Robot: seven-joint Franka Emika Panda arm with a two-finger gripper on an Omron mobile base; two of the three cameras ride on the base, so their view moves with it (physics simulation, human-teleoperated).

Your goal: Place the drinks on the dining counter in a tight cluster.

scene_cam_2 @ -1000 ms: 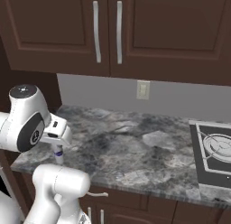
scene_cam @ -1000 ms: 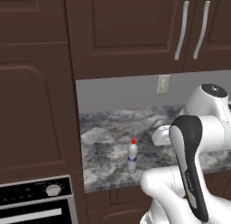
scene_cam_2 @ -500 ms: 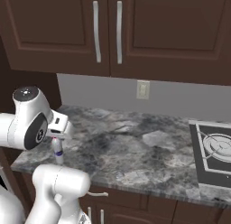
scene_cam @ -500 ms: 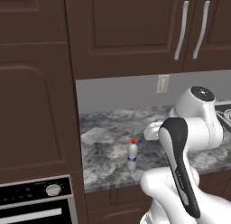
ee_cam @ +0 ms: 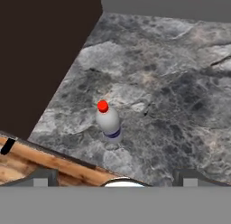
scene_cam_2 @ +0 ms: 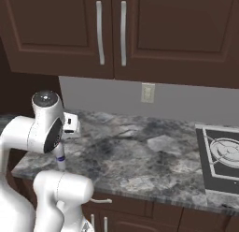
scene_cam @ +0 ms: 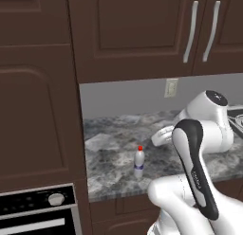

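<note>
the bottle (scene_cam: pixel 139 162) (scene_cam_2: pixel 60 159) (ee_cam: pixel 108 119) stands upright on the wall counter (scene_cam: pixel 118 139) (scene_cam_2: pixel 140 156) (ee_cam: pixel 180 96), near the counter's front edge and toward its end by the tall cabinet (scene_cam: pixel 38 96). behind the bottle, on the wall above the counter, sits the outlet (scene_cam: pixel 171 87) (scene_cam_2: pixel 148 92). the upper cabinets (scene_cam: pixel 142 30) (scene_cam_2: pixel 140 30) hang over the counter. the cooktop (scene_cam_2: pixel 221 156) is set into the counter well apart from the bottle (at the opposite end). the oven (scene_cam: pixel 38 212) sits below the tall cabinet, lower than the bottle and off the counter's end. the gripper (ee_cam: pixel 115 175) hangs above the counter's front edge, nearer than the bottle.
</note>
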